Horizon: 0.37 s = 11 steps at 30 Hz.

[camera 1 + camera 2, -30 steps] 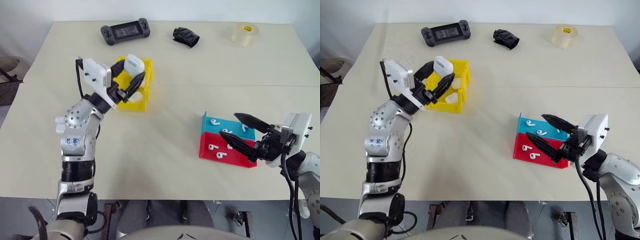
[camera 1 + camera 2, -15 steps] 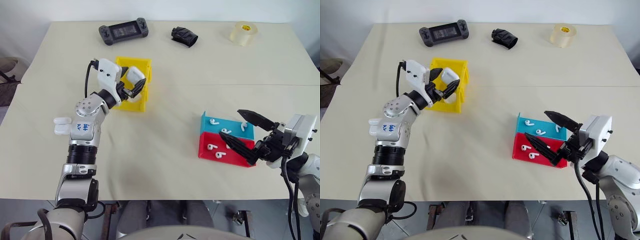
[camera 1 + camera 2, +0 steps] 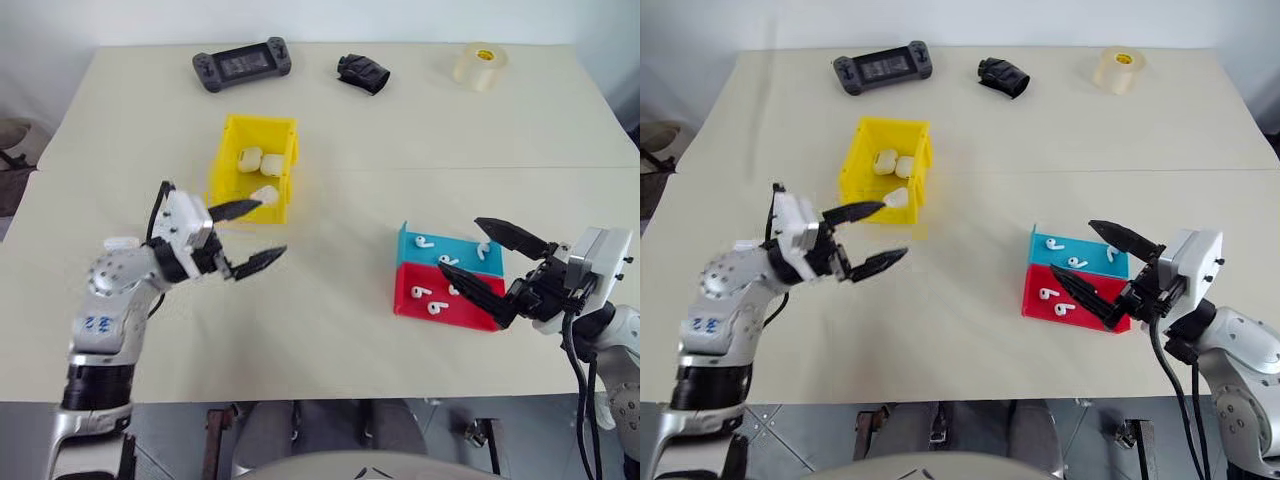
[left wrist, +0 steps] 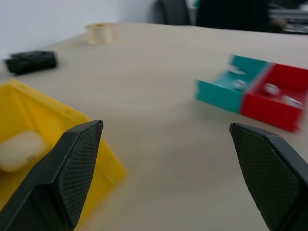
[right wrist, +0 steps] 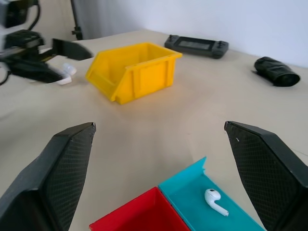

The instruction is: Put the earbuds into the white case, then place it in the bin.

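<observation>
Beige tabletop (image 3: 330, 190) is carrying the yellow bin (image 3: 226, 158) far left, three white cases (image 3: 249, 160) lying inside. Left gripper (image 3: 246, 236) is hovering just near of it, jaws spread wide, empty. Right gripper (image 3: 488, 263) is gaping empty over blue tray (image 3: 445, 257) and red tray (image 3: 455, 309), earbuds (image 3: 431, 306) lying in both.

Right wrist: one earbud is sitting in the blue tray.

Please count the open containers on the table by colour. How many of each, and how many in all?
yellow bin: 1
teal tray: 1
red tray: 1
Total: 3
</observation>
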Available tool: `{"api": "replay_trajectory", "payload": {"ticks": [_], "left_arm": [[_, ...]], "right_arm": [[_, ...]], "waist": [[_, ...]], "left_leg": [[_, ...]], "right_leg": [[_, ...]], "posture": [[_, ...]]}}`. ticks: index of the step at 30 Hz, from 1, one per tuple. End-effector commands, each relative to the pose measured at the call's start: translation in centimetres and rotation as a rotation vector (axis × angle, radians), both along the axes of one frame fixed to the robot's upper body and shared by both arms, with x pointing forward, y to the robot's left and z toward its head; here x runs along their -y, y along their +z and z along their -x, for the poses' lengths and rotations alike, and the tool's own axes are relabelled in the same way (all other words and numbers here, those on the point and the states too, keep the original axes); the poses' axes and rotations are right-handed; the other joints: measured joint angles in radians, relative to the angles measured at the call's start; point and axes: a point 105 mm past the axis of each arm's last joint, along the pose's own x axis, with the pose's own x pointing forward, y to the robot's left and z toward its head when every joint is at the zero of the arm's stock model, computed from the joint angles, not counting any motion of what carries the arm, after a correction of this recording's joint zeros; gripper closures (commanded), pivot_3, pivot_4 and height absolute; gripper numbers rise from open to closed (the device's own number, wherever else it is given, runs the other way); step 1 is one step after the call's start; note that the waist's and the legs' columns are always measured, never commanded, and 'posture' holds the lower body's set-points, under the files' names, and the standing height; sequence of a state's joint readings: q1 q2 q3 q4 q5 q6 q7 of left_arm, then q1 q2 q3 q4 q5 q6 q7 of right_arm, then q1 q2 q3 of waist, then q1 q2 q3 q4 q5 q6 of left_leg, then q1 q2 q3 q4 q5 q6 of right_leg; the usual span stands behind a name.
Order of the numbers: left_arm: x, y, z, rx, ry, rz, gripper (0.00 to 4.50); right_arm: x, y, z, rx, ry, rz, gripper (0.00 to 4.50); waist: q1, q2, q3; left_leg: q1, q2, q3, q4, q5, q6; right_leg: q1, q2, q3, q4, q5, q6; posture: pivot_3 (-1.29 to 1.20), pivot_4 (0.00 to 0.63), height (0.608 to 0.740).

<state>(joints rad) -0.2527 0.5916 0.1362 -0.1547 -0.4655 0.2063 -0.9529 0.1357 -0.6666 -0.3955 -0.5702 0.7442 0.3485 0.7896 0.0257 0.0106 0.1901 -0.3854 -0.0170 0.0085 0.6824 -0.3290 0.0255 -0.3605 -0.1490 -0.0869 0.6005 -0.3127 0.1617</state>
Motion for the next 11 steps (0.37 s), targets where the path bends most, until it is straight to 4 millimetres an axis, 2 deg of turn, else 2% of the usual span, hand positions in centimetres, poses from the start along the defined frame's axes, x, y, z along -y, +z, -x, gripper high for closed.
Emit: {"api": "replay_trajectory", "payload": {"ticks": [1,5,11], "left_arm": [[-1.4,0.7,1.7,0.040,-0.052,-0.058,0.01],[-3.1,0.4,2.2,0.025,-0.001,-0.077,0.01],[-3.5,1.2,1.4,0.118,0.075,-0.106,0.01]], "right_arm": [[0.7,0.7,-0.1,0.041,0.014,0.039,0.00],[1.5,0.5,-0.4,0.036,0.021,0.068,0.00],[2.3,0.0,-0.6,0.021,0.021,0.096,0.00]], "waist": [[0.003,0.000,0.000],[0.000,0.000,0.000],[0.000,0.000,0.000]], "left_leg": [[0.000,0.000,0.000,0.000,0.000,0.000],[0.000,-0.001,0.000,0.000,-0.001,0.001],[0.000,-0.001,0.000,0.000,-0.001,0.001]], "right_leg": [[0.000,0.000,0.000,0.000,0.000,0.000],[0.000,0.000,0.001,0.000,0.000,0.000],[0.000,0.000,0.000,0.000,0.000,0.000]], "posture": [[0.00,0.150,0.740],[0.00,0.150,0.740],[0.00,0.150,0.740]]}}
